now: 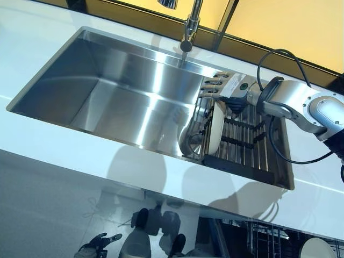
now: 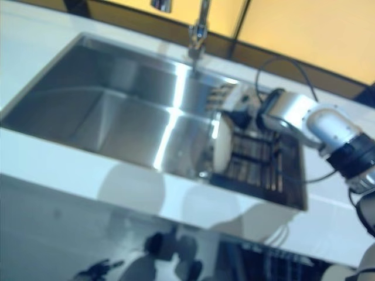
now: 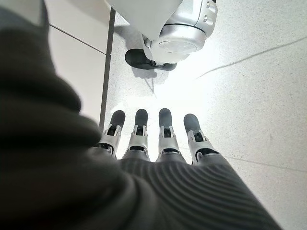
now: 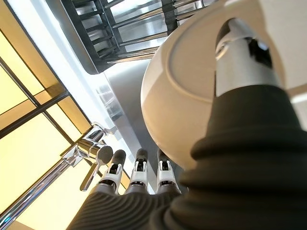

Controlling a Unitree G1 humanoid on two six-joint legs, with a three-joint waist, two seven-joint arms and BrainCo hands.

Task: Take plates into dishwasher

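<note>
Ceramic item: one cream plate point(image 1: 216, 130) stands on edge in the dark drying rack point(image 1: 244, 142) at the right end of the steel sink point(image 1: 123, 86).
Plate position: upright at the rack's left end, just beside the open basin, face turned toward the basin.
Right hand point(image 1: 223, 86): I have it above the plate's top edge. In the right wrist view the thumb point(image 4: 238, 52) is in front of the plate's face point(image 4: 177, 96) while the fingers point(image 4: 139, 173) run straight out on the other side. I judge the thumb still clear of the plate; a closed pinch is not visible.
Left hand point(image 3: 153, 143): hangs low beside the tabletop point(image 1: 64, 148), fingers straight and spread, holding nothing, floor beyond.
Handling, weight: I expect moderate weight for one hand; stiff, no flex.
Handling, surface: glazed and likely slick, possibly wet from the sink; I cannot tell wetness from these views.
Handling, fragility: brittle; a knock against the rack bars, the sink wall or the tap point(image 1: 189, 32) could chip it.
Hold point: the upper rim, to be taken with thumb on one face and fingers on the opposite face, squeezed across the thickness, well seated past the raised edge.
Lift direction: straight up out of the rack slots before any swing, to avoid levering against the bars.
Destination: a dishwasher rack point(image 1: 266, 242) shows at the lower right, below the tabletop, with one pale plate point(image 1: 317, 248) already in it.
</note>
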